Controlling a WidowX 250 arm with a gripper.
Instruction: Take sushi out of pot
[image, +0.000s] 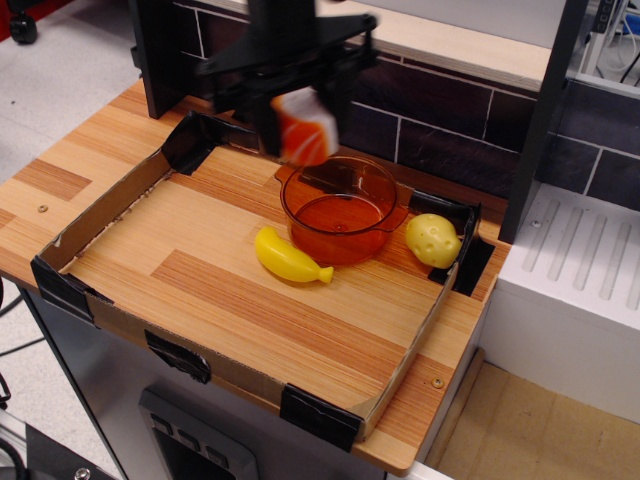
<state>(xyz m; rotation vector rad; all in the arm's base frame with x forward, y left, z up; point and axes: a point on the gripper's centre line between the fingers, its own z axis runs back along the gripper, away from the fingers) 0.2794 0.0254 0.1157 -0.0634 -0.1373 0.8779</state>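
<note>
Hidden, cropped and blurred parts

The arm is cut off by the top edge, and the gripper (298, 112) is smeared by motion, so its fingers are not told apart. The sushi (304, 128) is blurred and its stripes are barely made out. Part of the pot (340, 208) rim at the far left is covered by the sushi. The potato's (432, 240) underside is hidden.

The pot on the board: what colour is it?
Translucent orange, seen in the only view, observation.image: the pot stands empty beside a yellow banana.
</note>
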